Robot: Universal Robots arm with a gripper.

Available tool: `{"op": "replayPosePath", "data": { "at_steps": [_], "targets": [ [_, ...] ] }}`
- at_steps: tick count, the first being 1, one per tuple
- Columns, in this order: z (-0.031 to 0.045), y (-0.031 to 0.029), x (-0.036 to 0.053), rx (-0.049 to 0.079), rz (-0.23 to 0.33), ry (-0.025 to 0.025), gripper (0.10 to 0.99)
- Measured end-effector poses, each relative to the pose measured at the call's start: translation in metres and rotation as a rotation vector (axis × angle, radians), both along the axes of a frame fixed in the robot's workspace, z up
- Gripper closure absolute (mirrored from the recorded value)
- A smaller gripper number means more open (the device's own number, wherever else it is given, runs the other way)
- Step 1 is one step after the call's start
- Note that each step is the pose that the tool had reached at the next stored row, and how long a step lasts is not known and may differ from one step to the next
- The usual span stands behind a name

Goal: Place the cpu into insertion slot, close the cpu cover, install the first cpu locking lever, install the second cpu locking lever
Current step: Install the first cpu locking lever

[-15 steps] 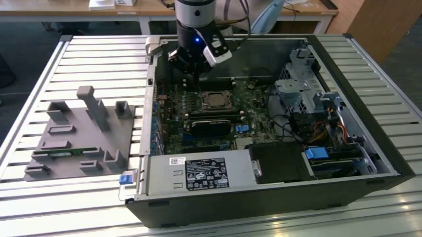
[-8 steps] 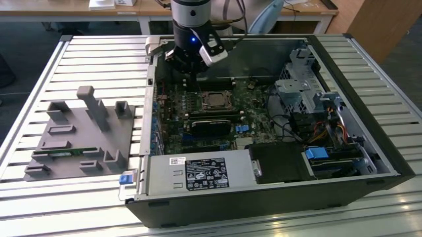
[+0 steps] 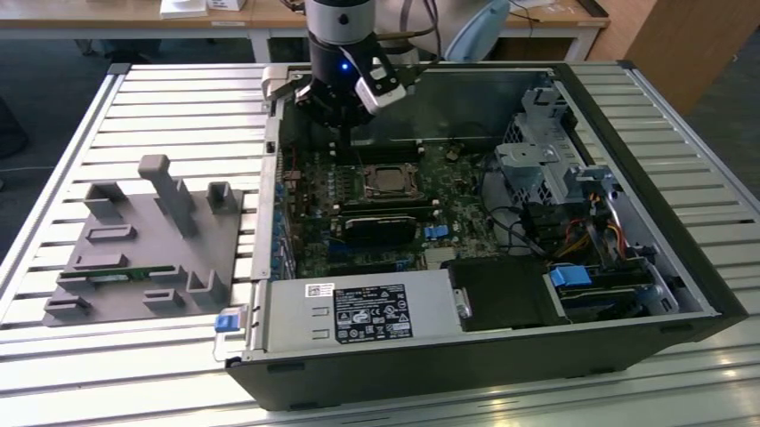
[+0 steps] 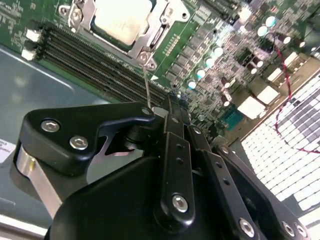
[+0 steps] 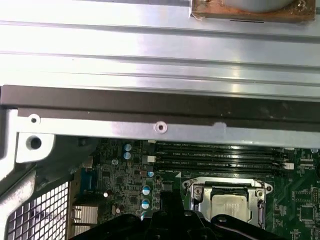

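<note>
The cpu [image 4: 120,17], a dull silver square, lies flat in the insertion slot [image 3: 366,181] on the green board. The silver cpu cover [image 4: 145,42] is down around it, so the chip shows through its window. A thin wire cpu locking lever [image 4: 146,85] runs from the socket's corner up to my gripper [image 4: 167,106]. The black fingers meet at the wire's end and look shut on it. In the exterior view my gripper [image 3: 345,147] reaches into the open case just behind the cpu [image 3: 386,178]. The first wrist view shows the cpu [image 5: 227,204] under the cover [image 5: 200,192].
Long black memory slots [image 4: 95,60] run beside the socket. The case's metal wall [image 5: 160,107] stands close behind the gripper. A label-bearing silver box [image 3: 356,311] and a drive cage [image 3: 540,160] fill the case's other sides. A grey fixture [image 3: 142,240] sits on the table at the exterior view's left.
</note>
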State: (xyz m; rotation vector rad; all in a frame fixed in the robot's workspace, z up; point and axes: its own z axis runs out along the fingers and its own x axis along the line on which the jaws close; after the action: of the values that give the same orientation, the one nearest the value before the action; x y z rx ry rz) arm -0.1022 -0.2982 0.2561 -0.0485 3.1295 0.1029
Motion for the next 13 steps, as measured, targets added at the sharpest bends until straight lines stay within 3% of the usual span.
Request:
{"op": "replayPosePath", "data": {
  "at_steps": [8, 13],
  "targets": [
    [-0.0003, 0.0009, 0.0112, 0.000, 0.001, 0.0000, 0.980],
    [-0.0011, 0.0010, 0.0325, 0.000, 0.001, 0.0001, 0.980]
  ]
}}
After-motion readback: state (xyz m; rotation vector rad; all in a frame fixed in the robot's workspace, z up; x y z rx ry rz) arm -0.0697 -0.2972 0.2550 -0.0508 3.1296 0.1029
